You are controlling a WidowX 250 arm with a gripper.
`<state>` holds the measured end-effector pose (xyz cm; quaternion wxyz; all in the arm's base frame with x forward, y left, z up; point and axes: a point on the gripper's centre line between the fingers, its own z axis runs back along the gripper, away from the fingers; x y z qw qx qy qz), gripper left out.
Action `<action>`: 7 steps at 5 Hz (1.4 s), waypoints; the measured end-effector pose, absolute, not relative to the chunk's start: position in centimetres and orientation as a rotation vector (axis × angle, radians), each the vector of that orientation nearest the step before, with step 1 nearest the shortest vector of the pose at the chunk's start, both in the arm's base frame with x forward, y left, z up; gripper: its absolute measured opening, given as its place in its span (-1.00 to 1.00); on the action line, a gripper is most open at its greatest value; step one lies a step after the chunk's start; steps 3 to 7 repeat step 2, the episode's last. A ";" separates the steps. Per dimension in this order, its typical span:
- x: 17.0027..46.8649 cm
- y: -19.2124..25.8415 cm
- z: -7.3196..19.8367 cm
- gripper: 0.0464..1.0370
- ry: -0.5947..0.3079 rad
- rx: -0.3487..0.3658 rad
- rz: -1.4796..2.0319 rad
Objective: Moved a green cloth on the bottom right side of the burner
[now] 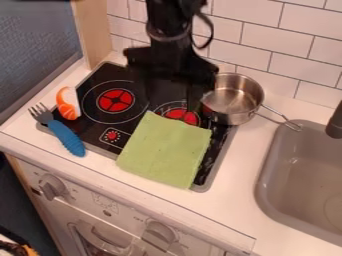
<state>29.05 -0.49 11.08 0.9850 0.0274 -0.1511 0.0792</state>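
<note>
In the camera view, I have the arm in from the top edge, its gripper [172, 103] pointing down over the stove's [96, 131] back half, fingers spread, holding nothing. My cloth [167, 150] lies along the stove's front edge, near its right corner.

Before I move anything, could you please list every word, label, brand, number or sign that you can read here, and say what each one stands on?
None of the print can be read.
Oven front: small marks between the left knob and the right knob, too small to read.
Stovetop: tiny marks around the red control symbol, too small to read.
Green cloth: no print that I can see.
</note>
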 end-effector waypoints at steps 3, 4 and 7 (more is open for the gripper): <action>29.2 -0.7 12.5 0.93 -0.327 0.042 0.153; 29.2 -0.7 12.5 0.93 -0.327 0.042 0.153; 29.2 -0.7 12.5 0.93 -0.327 0.042 0.153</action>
